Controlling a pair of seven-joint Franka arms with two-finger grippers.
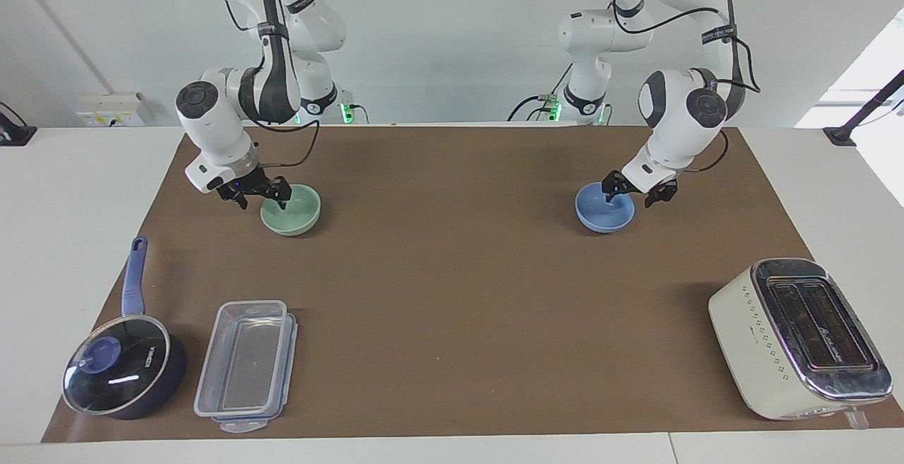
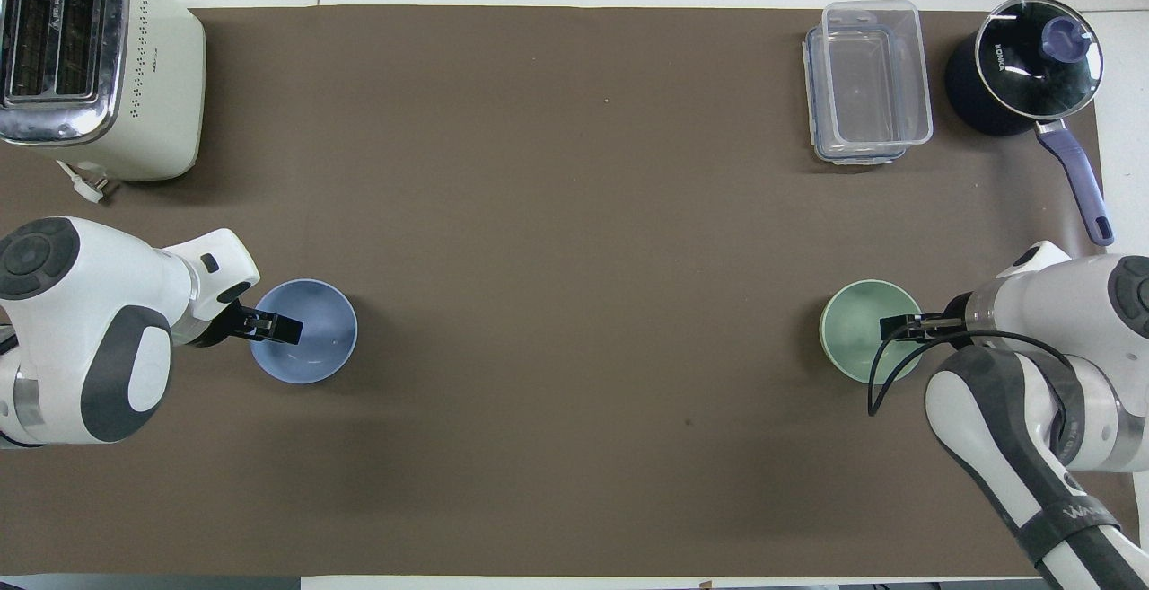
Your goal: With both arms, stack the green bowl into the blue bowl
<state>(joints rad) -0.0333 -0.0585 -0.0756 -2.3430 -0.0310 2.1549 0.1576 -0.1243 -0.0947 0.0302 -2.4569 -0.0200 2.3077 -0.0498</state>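
The green bowl (image 1: 290,209) sits on the brown mat (image 1: 452,294) in the upper left of the facing view. The right gripper (image 1: 254,194) is at the bowl's rim on the side toward the right arm's end, fingers spread, one inside the bowl and one outside. At upper right, the blue bowl (image 1: 604,207) rests on the mat, and the left gripper (image 1: 639,191) straddles its rim the same way — spread, not yet pinching.

A pale mint-green glossy bowl (image 1: 291,210) and light cornflower-blue glossy bowl (image 1: 604,208), both seemingly plain, sit on a brown mat (image 1: 452,273).
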